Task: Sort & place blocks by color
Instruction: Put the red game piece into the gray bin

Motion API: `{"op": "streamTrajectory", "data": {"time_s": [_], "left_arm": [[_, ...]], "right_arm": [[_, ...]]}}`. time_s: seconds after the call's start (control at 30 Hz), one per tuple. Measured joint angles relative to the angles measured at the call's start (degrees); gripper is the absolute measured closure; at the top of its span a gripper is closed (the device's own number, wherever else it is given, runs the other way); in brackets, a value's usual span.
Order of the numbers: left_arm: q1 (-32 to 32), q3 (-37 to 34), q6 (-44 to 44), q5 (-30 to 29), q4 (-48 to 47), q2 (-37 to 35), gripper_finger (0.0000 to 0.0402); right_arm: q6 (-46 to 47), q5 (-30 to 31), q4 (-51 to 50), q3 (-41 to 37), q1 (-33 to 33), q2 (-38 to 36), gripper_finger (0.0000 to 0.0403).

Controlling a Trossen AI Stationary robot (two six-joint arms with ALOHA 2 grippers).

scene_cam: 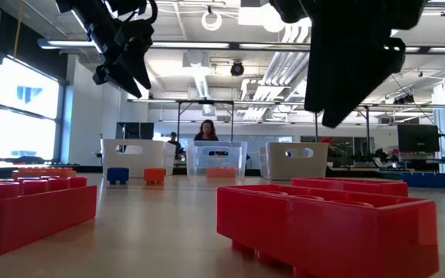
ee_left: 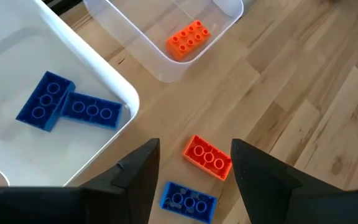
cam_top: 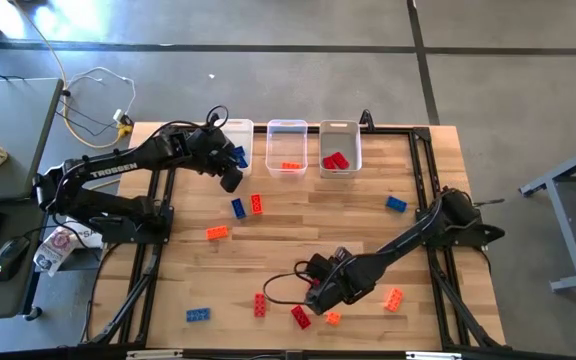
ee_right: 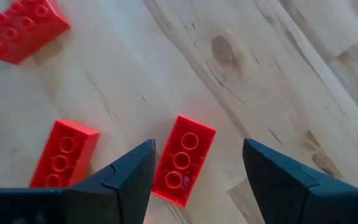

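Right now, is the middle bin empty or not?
Not empty: the middle bin holds one orange block on its floor.

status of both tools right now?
Left tool: open, empty, above the orange block near the blue bin.
Right tool: open, empty, over a red block.

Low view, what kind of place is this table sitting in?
Probably a robotics lab or open industrial workspace: exposed ceiling ducts and lights, a person at a workstation behind the bins, and a desk with a keyboard and mouse beside the table.
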Motion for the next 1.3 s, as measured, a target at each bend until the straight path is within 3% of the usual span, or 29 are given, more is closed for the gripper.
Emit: {"op": "streamTrajectory", "data": {"time_s": [1.03,1.17,1.3], "left_arm": [[0.0,0.0,0.0,0.0,0.0,0.0,0.0216],[0.0,0.0,0.0,0.0,0.0,0.0,0.0216],[0.0,0.0,0.5,0.0,0.0,0.0,0.0216]], "right_arm": [[2.9,0.6,3.8,0.0,1.6,8.6,0.0177],[4.0,0.3,3.0,0.0,1.6,9.2,0.0200],[3.9,0.8,2.3,0.0,1.5,9.2,0.0260]]}}
